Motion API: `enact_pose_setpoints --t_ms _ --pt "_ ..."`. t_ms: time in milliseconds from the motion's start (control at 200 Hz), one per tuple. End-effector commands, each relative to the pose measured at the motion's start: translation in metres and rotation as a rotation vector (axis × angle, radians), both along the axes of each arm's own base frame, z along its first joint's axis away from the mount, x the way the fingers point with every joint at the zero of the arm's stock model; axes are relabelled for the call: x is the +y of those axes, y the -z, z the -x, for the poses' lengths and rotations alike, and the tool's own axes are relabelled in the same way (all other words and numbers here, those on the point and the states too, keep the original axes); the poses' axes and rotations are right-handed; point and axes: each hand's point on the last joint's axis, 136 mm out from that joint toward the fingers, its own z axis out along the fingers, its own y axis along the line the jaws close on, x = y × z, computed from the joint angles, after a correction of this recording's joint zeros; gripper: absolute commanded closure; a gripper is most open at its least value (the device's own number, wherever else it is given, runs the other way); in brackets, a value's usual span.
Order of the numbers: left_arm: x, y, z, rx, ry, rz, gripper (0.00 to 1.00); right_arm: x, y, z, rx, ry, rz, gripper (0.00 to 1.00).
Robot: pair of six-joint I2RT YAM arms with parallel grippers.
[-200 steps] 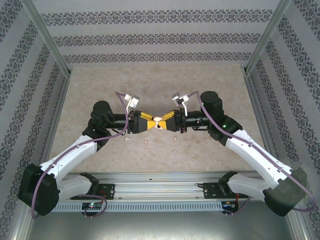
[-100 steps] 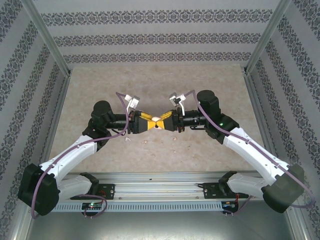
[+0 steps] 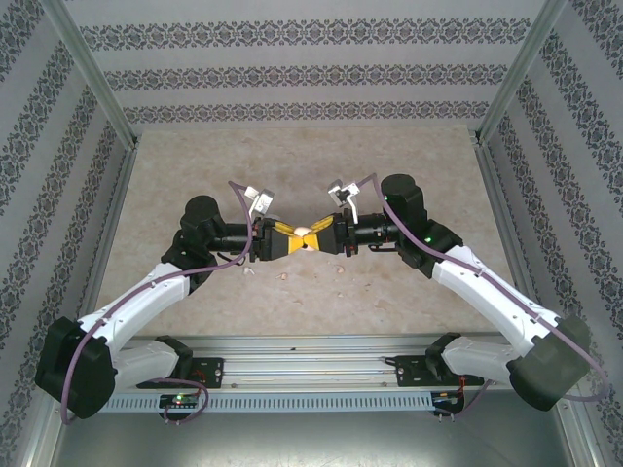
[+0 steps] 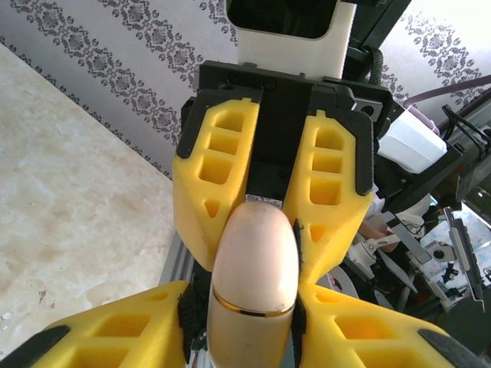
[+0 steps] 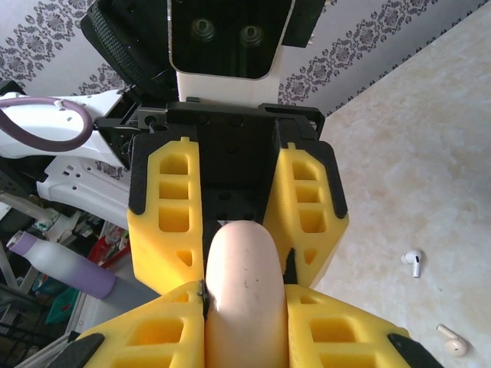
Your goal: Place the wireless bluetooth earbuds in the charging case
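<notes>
The charging case (image 3: 308, 236) is a pale, glossy pebble with a thin gold seam, held in the air over the middle of the table. My left gripper (image 3: 299, 240) and right gripper (image 3: 317, 235) meet nose to nose on it. In the left wrist view the case (image 4: 257, 268) sits between my left gripper's (image 4: 253, 341) dark pads, which are still closing on it, while the right gripper's yellow fingers (image 4: 211, 184) clamp its far end. In the right wrist view my right gripper (image 5: 245, 333) is shut on the case (image 5: 242, 284). Two white earbuds (image 5: 414, 261) (image 5: 453, 344) lie on the table below.
The beige stone-pattern table (image 3: 195, 175) is walled by patterned panels (image 3: 311, 68) and metal posts (image 3: 92, 73). Small pale bits (image 3: 283, 275) lie on the table just in front of the grippers. A metal rail (image 3: 311, 350) runs along the near edge.
The left gripper's jaws have narrowed around the case. The right arm has shifted slightly left, and the case stays held in the right gripper.
</notes>
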Motion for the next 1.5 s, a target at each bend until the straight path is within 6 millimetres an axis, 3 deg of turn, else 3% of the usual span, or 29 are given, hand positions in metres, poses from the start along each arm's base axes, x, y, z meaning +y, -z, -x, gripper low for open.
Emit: enact_pose_setpoints --t_ms 0,160,455,639,1254,1494 --pt "-0.004 -0.002 0.004 -0.023 0.029 -0.005 0.65 0.004 -0.023 0.003 -0.054 -0.035 -0.052 0.85" --pt "-0.005 0.000 0.006 -0.029 0.031 -0.004 0.79 0.005 -0.022 0.003 -0.049 -0.035 -0.050 0.83" --pt "0.001 -0.005 0.011 -0.117 0.002 0.000 0.91 0.004 -0.020 0.003 -0.031 -0.037 -0.051 0.79" --pt "0.002 -0.006 0.013 -0.129 0.000 0.006 0.97 0.002 -0.019 -0.002 -0.010 -0.019 -0.051 0.66" --pt "0.003 -0.017 0.018 -0.145 0.018 0.036 1.00 -0.008 0.009 -0.038 0.112 0.113 -0.015 0.55" --pt "0.004 -0.016 0.016 -0.151 -0.004 0.030 1.00 -0.011 0.019 -0.043 0.153 0.153 0.007 0.48"
